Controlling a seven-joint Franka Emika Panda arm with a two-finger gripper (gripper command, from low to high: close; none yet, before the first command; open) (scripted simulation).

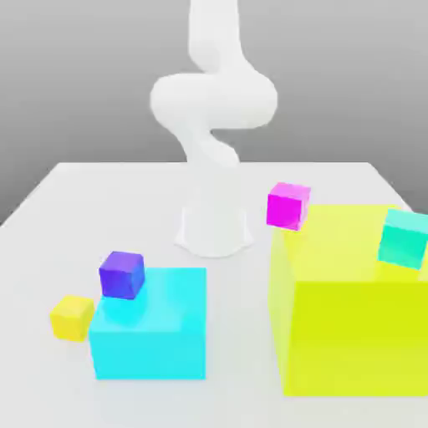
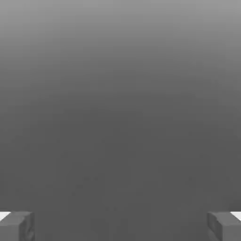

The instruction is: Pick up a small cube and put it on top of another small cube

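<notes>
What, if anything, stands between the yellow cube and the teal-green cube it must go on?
In the exterior view, the cyan block and purple cube stand between the yellow cube and the teal-green cube, which sits on the big yellow-green block.

A simulated robot lab, it seems: a plain white arm (image 1: 215, 109) stands on a bare pale worktop (image 1: 242, 351) with flat-coloured blocks (image 1: 150, 326), against a blank grey backdrop.

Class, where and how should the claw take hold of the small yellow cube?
Probably by two opposite upright faces of the yellow cube, coming from above: it's a flat-sided block with its top uncovered, though the cyan block stands close on one side.
</notes>
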